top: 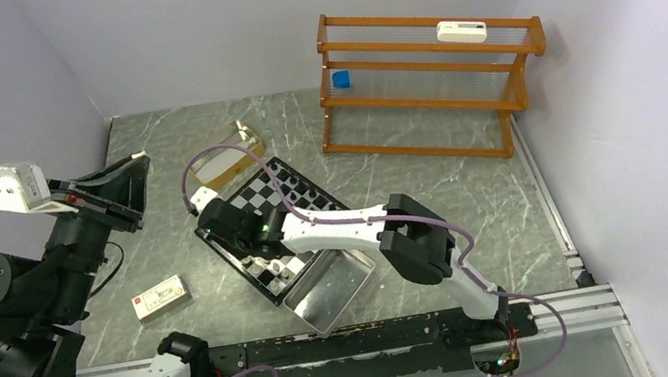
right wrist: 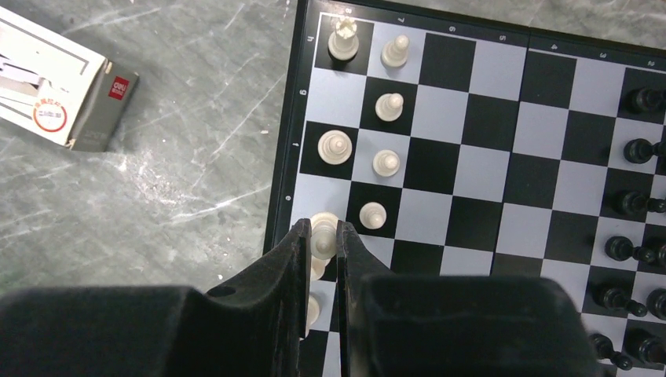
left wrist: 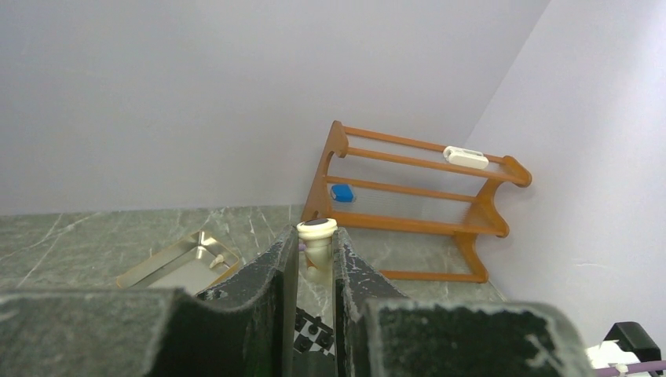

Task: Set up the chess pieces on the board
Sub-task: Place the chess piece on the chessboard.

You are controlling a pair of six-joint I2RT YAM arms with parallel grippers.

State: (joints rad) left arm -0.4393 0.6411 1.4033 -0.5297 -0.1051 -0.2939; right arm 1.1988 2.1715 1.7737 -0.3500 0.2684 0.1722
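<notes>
The placing step is in hand. The right arm's fingers (right wrist: pixel 294 259) are closed on a small cream chess piece (right wrist: pixel 323 234), over a square in the outermost row at the near-left edge of the small black-and-white checkered chessboard (right wrist: pixel 491 122). The chessboard lies on the grey marbled worktop (right wrist: pixel 157 181). This piece stands upright, its long axis vertical and its head towards the wrist camera. Whether its base already touches the square I cannot tell. Other cream pieces (right wrist: pixel 386 162) stand just beside it in two rows, and the black pieces (right wrist: pixel 640 149) line the opposite, far-right edge. The next move probably calls for seating the base flat, then parting the fingers only slightly and lifting straight up, since the neighbouring cream pieces are close enough to be knocked over. The left arm's fingers (left wrist: pixel 275 275), raised well clear of the worktop on the left, are nearly closed on a second cream piece (left wrist: pixel 316 245). Its long axis runs across the fingers, dark felt base facing up, so it would need turning base-down before it could be set on a square.
</notes>
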